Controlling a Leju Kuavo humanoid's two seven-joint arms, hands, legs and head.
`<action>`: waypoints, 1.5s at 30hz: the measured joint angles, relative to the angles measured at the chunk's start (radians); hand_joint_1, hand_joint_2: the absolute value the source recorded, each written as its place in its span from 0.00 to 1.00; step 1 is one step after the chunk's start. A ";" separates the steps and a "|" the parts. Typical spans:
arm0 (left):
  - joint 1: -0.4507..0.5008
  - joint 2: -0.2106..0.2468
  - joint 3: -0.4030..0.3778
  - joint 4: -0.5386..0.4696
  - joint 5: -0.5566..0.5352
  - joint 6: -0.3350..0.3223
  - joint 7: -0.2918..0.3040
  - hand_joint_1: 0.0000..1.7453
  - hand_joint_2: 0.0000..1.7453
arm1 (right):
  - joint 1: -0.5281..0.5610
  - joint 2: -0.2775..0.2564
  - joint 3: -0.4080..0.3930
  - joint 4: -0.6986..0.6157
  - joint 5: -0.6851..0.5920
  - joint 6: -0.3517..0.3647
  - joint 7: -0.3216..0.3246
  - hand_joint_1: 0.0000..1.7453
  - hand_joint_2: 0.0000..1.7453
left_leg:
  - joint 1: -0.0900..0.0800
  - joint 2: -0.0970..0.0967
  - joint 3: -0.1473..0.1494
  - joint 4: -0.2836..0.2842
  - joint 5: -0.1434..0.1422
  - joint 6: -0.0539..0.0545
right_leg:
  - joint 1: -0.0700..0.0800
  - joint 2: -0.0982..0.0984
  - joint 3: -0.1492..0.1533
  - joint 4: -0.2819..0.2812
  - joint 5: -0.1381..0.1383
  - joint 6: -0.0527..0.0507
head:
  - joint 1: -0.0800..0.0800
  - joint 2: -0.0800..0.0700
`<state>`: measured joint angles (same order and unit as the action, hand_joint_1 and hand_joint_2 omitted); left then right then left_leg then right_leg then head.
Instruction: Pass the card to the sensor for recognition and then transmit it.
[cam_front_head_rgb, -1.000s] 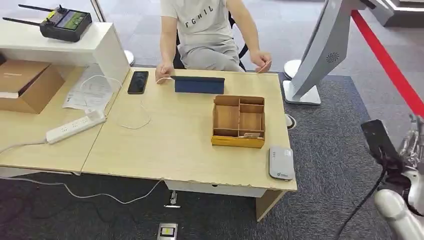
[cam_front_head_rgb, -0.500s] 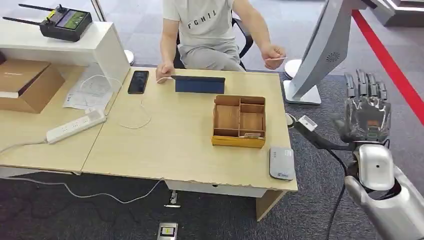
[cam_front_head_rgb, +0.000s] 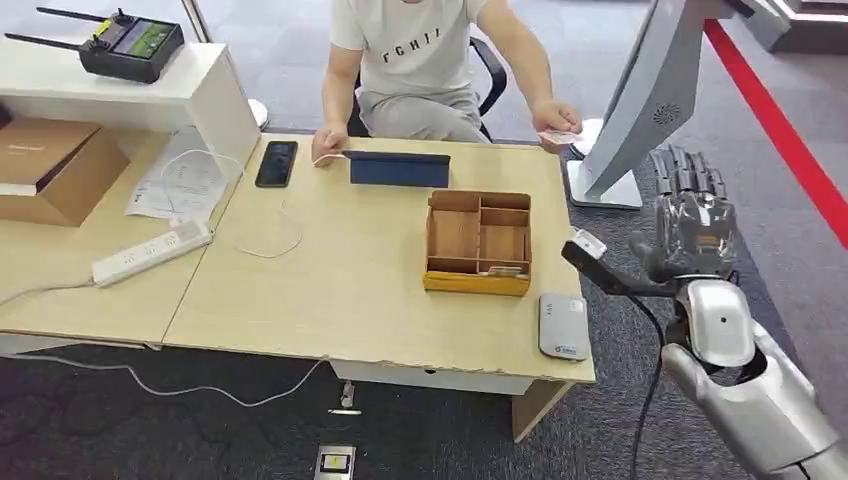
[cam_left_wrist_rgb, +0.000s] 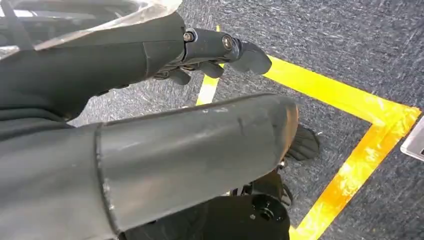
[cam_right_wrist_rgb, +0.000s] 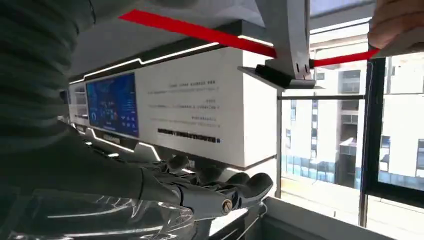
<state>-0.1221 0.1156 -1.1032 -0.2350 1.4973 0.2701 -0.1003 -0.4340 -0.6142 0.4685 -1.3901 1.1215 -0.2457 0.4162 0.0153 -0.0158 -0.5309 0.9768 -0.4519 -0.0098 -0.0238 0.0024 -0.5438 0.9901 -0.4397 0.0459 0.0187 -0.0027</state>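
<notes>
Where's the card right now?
In the head view, the card is in the person's hand at the table's far right corner, beyond the robot's raised right hand.

Open floor is lying between the right hand (cam_front_head_rgb: 693, 215) and the table's (cam_front_head_rgb: 350, 290) right edge, giving room to pass. The grey stand (cam_front_head_rgb: 640, 100) is blocking the far side, and the organizer (cam_front_head_rgb: 478, 242) is occupying the tabletop near the reader (cam_front_head_rgb: 562, 325).

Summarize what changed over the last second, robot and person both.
The right hand rose from the picture's lower right edge to beside the table, fingers apart, holding nothing, then eased inward. The person's hand moved the card right along the table's far edge and held it out toward the robot. Wooden organizer, sensor, phone unchanged.
</notes>
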 joint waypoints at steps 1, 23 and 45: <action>0.000 0.000 0.000 0.000 -0.002 0.000 -0.002 0.00 0.00 | -0.004 0.003 0.006 0.007 -0.017 -0.003 0.003 0.00 1.00 | 0.000 0.000 0.000 0.000 0.000 0.000 | 0.000 0.000 0.000 0.000 0.000 0.000 | 0.000 0.000; 0.000 0.000 -0.017 0.000 -0.025 -0.012 -0.016 0.00 0.00 | -0.062 0.082 0.087 0.156 -0.167 -0.111 -0.010 0.00 1.00 | 0.000 0.000 0.000 0.000 0.000 0.000 | 0.000 0.000 0.000 0.000 0.000 0.000 | 0.000 0.000; 0.000 0.002 -0.024 0.000 -0.019 -0.016 -0.010 0.00 0.00 | -0.071 0.099 0.104 0.215 -0.190 -0.105 -0.031 1.00 1.00 | 0.000 0.000 0.000 0.000 0.000 0.000 | 0.000 0.000 0.000 0.000 0.000 0.000 | 0.000 0.000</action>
<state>-0.1217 0.1171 -1.1269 -0.2346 1.4786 0.2537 -0.1102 -0.5055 -0.5154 0.5722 -1.1753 0.9312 -0.3506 0.3857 0.0153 -0.0159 -0.5307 0.9768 -0.4518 -0.0098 -0.0238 0.0024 -0.5441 0.9901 -0.4396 0.0458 0.0187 -0.0027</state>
